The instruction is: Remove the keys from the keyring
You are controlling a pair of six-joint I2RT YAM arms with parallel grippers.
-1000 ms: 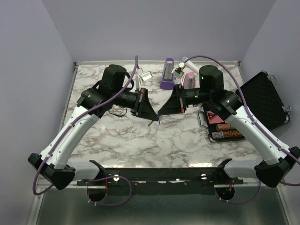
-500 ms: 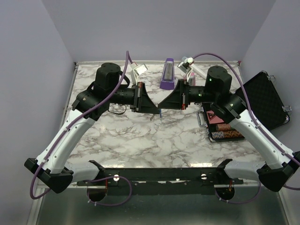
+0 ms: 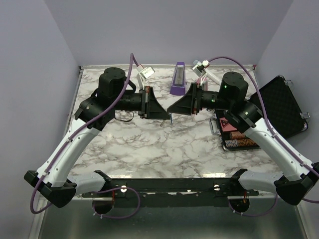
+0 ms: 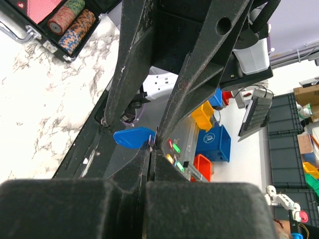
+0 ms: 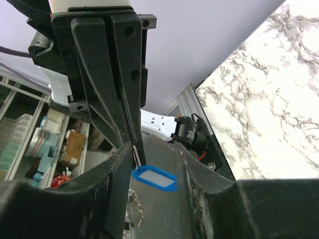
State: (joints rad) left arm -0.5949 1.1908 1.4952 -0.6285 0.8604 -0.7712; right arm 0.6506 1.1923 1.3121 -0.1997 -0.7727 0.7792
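Now the left tool [image 4: 150, 152] is pinched tight on the small pale metal bit [image 5: 134, 155], above the white marbled bench [image 3: 164, 149]. The bright-blue plastic key [image 4: 133, 138] tag sits just beside. The right tool [image 5: 153, 159] is narrow around it (gripping? can't tell). I'd clamp firmly, then part slowly.

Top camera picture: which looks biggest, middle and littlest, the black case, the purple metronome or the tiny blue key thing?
1. black case: biggest by far, even with an arm hiding one corner.
2. purple metronome: middle.
3. blue key tag: littlest, just a speck here.
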